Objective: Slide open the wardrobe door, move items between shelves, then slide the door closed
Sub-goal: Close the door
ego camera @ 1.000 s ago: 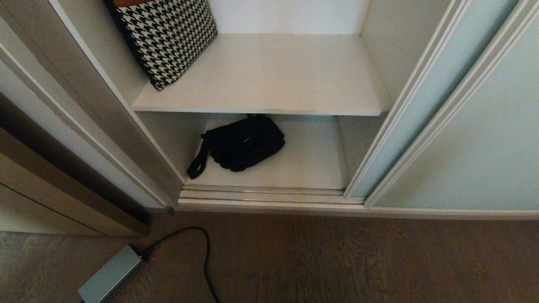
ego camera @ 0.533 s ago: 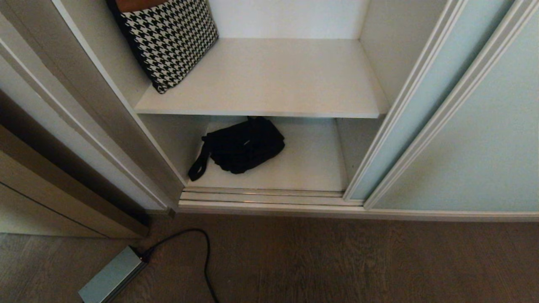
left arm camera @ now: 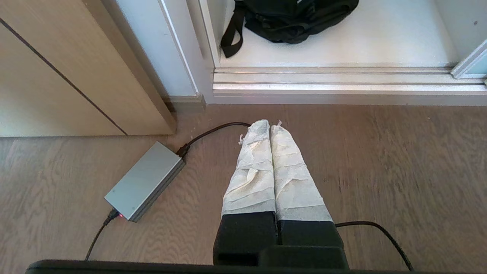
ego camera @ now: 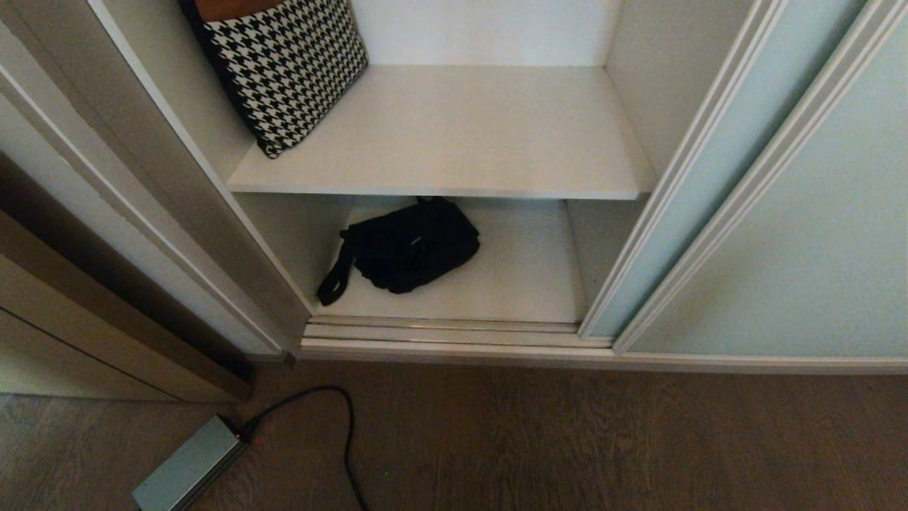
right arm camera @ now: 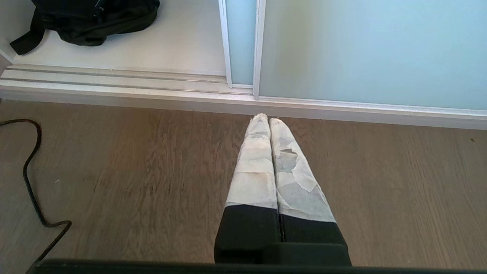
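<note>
With the door slid aside, the black bag (ego camera: 406, 245) lies on the bottom shelf (ego camera: 525, 277), long axis across the opening, nearer the left gripper (left arm camera: 269, 127) than the right gripper (right arm camera: 264, 118); both closed, empty.

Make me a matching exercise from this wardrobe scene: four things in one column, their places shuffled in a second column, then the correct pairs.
Things:
1. houndstooth cushion
2. black bag
3. power brick
4. sliding door

Places:
A. on the wooden floor, left of the wardrobe opening
B. slid to the right side of the opening
C. leaning at the left of the upper shelf
D. lying on the bottom shelf

Pairs: 1-C, 2-D, 3-A, 4-B
</note>
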`<state>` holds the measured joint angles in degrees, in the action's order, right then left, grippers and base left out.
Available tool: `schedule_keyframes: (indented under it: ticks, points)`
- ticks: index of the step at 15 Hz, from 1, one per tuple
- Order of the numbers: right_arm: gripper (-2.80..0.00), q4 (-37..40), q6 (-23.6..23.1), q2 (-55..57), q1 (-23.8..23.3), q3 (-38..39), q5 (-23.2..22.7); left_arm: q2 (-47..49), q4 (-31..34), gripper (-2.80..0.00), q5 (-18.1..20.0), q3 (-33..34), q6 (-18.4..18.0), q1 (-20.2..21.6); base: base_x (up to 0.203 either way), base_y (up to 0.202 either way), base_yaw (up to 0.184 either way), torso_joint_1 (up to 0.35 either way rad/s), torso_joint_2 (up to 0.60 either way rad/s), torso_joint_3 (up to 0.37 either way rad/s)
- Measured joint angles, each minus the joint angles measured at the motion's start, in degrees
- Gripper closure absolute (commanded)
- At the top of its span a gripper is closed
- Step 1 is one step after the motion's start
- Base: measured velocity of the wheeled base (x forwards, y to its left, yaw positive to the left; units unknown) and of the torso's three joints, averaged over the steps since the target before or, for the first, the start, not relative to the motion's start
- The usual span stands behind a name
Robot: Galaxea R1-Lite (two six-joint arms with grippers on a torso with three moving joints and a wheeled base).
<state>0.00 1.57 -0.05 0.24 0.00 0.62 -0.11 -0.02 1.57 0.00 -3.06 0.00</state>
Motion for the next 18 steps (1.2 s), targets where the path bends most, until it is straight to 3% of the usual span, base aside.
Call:
schedule_keyframes:
  ticks: [11, 14, 18]
  points:
    - [0.0, 0.64, -0.34, 0.01, -0.02, -1.05, 0.16, 0.01, -0.05, 0.0, 0.0, 0.0, 0.01, 0.0, 0.0, 0.0, 0.0, 0.0, 0.0, 0.0]
    - [0.0, 8.4, 0.14, 0.96, 0.0, -13.04, 0.01, 0.01, -0.04, 0.0, 0.0, 0.0, 0.01, 0.0, 0.0, 0.0, 0.0, 0.0, 0.0, 0.0]
    - [0.0, 27.88, 0.99, 6.25, 0.16, -41.2, -3.27, 0.01, -0.05, 0.0, 0.0, 0.0, 0.0, 0.0, 0.0, 0.0, 0.0, 0.0, 0.0, 0.0]
